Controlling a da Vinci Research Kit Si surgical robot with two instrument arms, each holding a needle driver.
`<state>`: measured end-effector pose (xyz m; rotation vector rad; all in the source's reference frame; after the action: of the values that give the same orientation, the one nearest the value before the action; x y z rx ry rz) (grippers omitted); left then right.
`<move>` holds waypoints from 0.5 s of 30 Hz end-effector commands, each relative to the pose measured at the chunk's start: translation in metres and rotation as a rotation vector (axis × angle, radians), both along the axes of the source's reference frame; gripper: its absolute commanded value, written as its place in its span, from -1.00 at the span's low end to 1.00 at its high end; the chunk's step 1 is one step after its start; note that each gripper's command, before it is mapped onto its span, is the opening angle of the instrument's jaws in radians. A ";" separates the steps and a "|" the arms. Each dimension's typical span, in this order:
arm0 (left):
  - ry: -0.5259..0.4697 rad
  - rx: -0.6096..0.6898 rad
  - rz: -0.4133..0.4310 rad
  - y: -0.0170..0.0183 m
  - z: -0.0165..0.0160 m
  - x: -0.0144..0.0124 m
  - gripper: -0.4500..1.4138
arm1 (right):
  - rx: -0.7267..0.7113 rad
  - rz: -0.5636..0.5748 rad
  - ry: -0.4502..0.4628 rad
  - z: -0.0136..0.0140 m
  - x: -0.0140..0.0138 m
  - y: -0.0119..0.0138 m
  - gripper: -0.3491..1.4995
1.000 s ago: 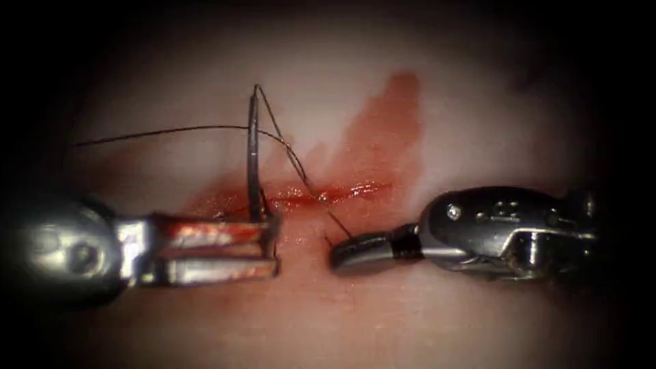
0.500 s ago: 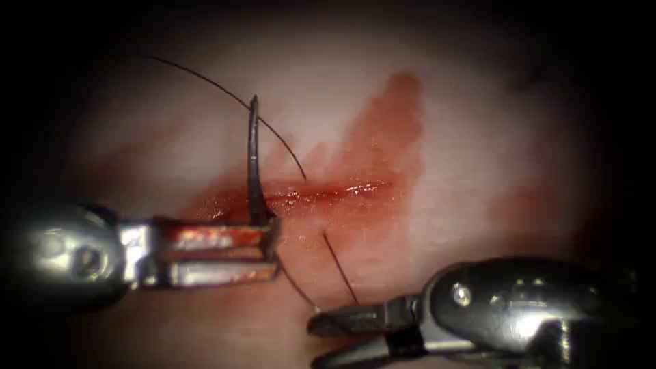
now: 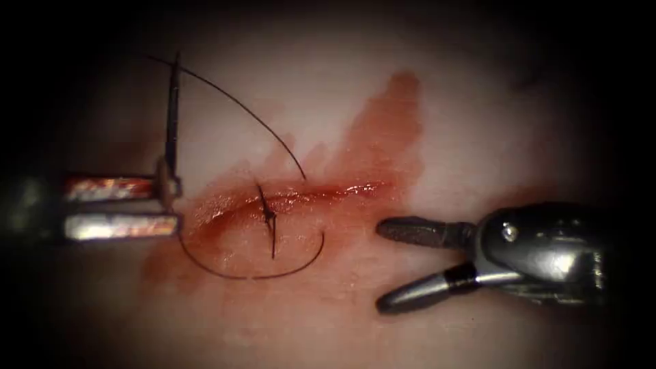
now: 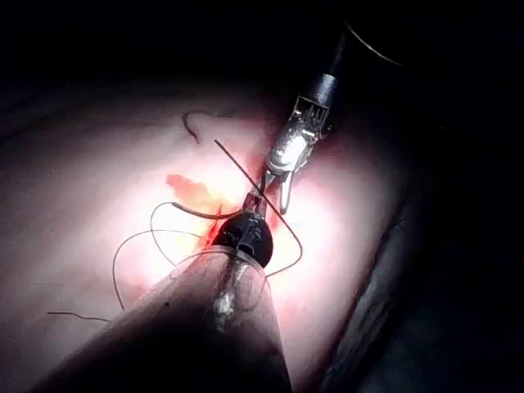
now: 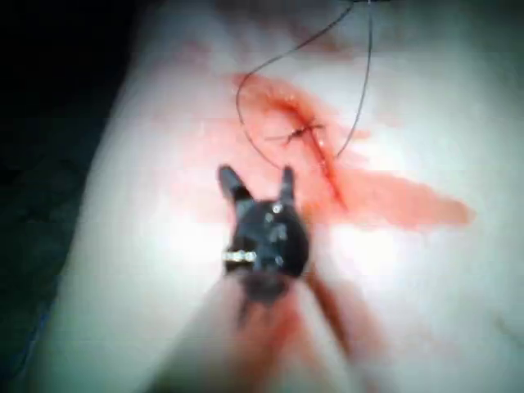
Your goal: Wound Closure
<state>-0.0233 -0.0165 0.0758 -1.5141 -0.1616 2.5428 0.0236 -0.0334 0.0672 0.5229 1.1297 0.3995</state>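
Left tool [image 3: 167, 198]: two flat, red-smeared steel jaws closed on the needle [image 3: 171, 116] near its lower end, well left of the cut [image 3: 307, 195]. Needle a thin dark sliver, standing nearly upright above the jaws, clear of the tissue [image 3: 478, 123]. Same tool seen in the left wrist view [image 4: 260, 195], dark rounded wrist and short jaws over the lit wound.

Right tool [image 3: 383, 263]: jaws spread wide in a V, gripping nothing, hovering just right of the cut; upper jaw dark and matte, lower one glossy with a black band at its base, behind them a bulbous polished wrist. Same spread pair in the right wrist view [image 5: 258, 182], just short of the stitch.

Thread [image 3: 253, 273]: fine, black, wiry; arcing from the needle's top down to the cut, then looping in a wide curve below it, back toward the left jaws. Small dark knot with short upright ends [image 3: 268, 217] across the cut's left part.

Cut a wet, glistening horizontal slit; red fluid [image 3: 383, 130] spread around and above it on pale, smooth tissue.
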 end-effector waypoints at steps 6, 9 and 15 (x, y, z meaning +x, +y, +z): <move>0.006 0.005 -0.009 -0.0005 -0.0001 -0.0013 -1.00 | -0.066 -0.053 -0.071 0.0045 0.0041 -0.0014 0.56; 0.005 0.012 -0.011 -0.0003 -0.0010 -0.0014 -1.00 | -0.102 -0.068 -0.083 0.0060 0.0054 -0.0018 0.56; 0.002 0.016 -0.018 -0.0004 -0.0017 -0.0016 -1.00 | -0.115 -0.076 -0.095 0.0067 0.0058 -0.0014 -0.02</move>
<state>-0.0244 -0.0167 0.0735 -1.5004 -0.1653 2.5230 0.0289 -0.0344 0.0735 0.4325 1.0283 0.2887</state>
